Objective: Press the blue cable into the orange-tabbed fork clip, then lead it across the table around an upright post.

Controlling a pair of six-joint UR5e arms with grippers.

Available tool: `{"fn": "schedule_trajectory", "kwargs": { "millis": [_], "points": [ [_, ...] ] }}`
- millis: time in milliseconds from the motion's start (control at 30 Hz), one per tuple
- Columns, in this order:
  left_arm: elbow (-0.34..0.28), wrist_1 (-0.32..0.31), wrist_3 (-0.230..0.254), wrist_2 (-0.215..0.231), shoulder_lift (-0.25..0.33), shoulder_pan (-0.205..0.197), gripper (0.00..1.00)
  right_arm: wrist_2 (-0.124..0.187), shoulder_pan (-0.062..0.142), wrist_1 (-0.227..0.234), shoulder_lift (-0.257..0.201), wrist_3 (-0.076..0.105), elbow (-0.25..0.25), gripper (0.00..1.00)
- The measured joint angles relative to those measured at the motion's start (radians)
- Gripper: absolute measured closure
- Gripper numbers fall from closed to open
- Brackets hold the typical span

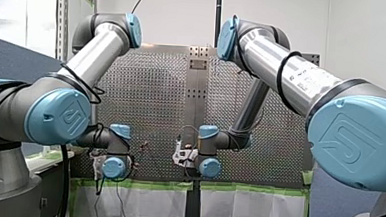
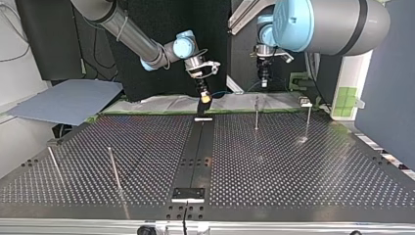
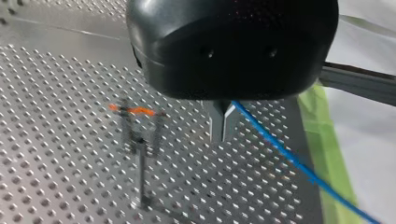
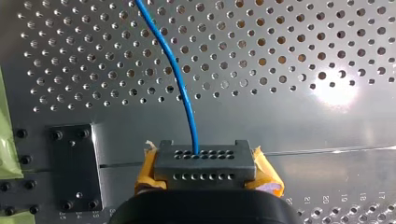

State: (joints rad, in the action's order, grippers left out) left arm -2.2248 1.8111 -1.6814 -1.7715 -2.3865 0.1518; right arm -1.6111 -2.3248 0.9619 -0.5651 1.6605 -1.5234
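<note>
Your left gripper (image 3: 222, 127): metal fingers pinching together on thin blue cable (image 3: 280, 147), apart from orange-tabbed fork clip (image 3: 136, 125), near green tape (image 3: 320, 121) lining edge of perforated metal table (image 3: 56, 93).

Your right gripper (image 4: 205, 169): yellow pads clamping grey perforated block (image 4: 204, 157), cable running out of it.

Cable looking light, limp and probably slippery. You are best gripping close beside clip, keeping span taut.

blue cable (image 3: 280, 145) slanting, apart from orange-tabbed clip (image 3: 137, 111)
</note>
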Motion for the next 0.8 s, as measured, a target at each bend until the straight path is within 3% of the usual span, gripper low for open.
{"fn": "schedule_trajectory", "kwargs": {
  "millis": [500,800],
  "points": [
    [0.033,0.012,-0.014,0.01,0.04,-0.002,1.0,0.0,0.014,-0.001,0.001,-0.002,0.005,1.0],
    [0.091,0.078,-0.023,0.01,0.039,-0.003,1.0,0.0,0.022,-0.006,0.001,-0.005,0.005,1.0]
  ]
}}
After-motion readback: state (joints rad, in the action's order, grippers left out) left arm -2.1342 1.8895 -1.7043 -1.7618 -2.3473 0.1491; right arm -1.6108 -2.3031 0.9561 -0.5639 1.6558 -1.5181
